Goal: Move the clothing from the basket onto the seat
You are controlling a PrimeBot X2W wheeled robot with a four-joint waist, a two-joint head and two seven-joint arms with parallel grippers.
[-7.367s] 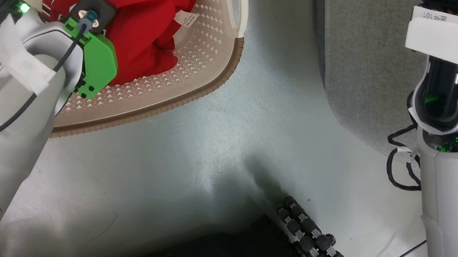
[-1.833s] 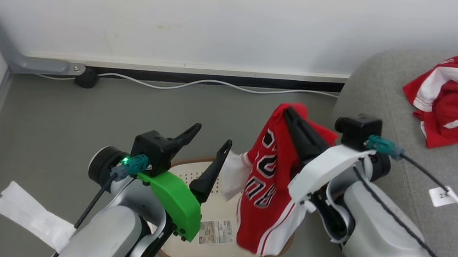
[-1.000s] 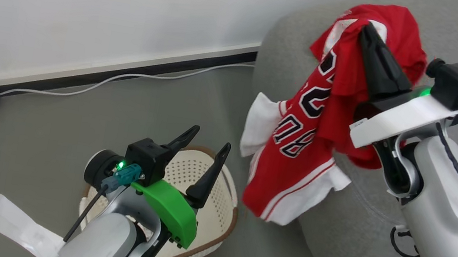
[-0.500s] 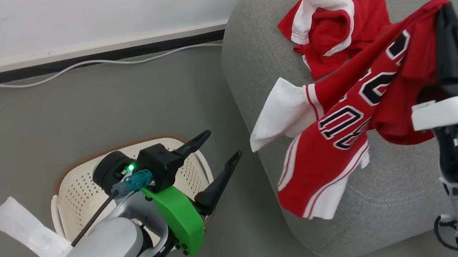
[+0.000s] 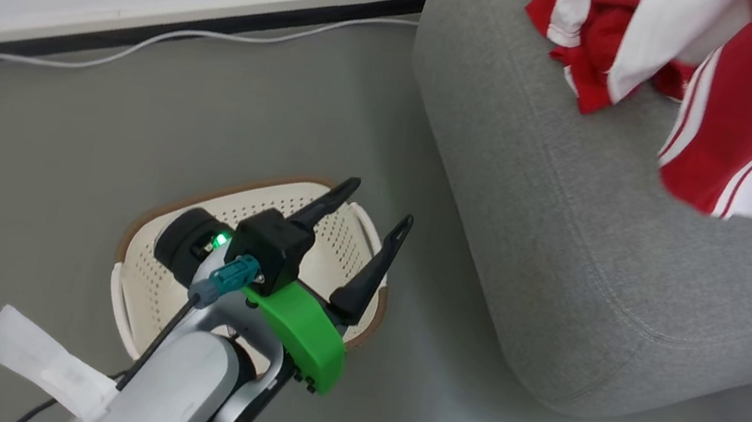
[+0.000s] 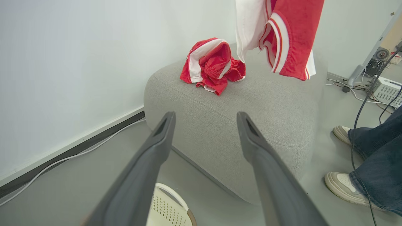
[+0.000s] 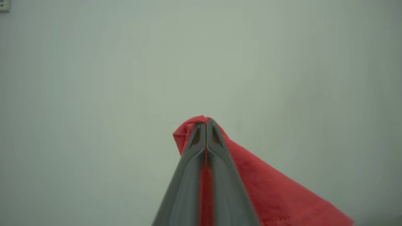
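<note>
A jersey (image 5: 739,142) was held pinched in the right gripper (image 7: 205,124) above the sofa (image 5: 573,221); the left gripper (image 5: 381,200) was spread empty over the basket (image 5: 144,271). The cloth was judged soft, light, best pinched at a fold.

Bright, even indoor light, no hard shadows. In the head view the floor (image 5: 53,134) has a soft sheen, with a faint shadow under the sofa (image 5: 570,236). The hanging red garment (image 5: 740,134) is smeared by motion blur. In the left wrist view the fingers (image 6: 147,169) of the left gripper (image 6: 205,113) loom large and soft, and the wide lens stretches the edges. The right wrist view is dimmer and hazy, with the fingers (image 7: 188,175) of the right gripper (image 7: 205,122) and the garment out of focus.
</note>
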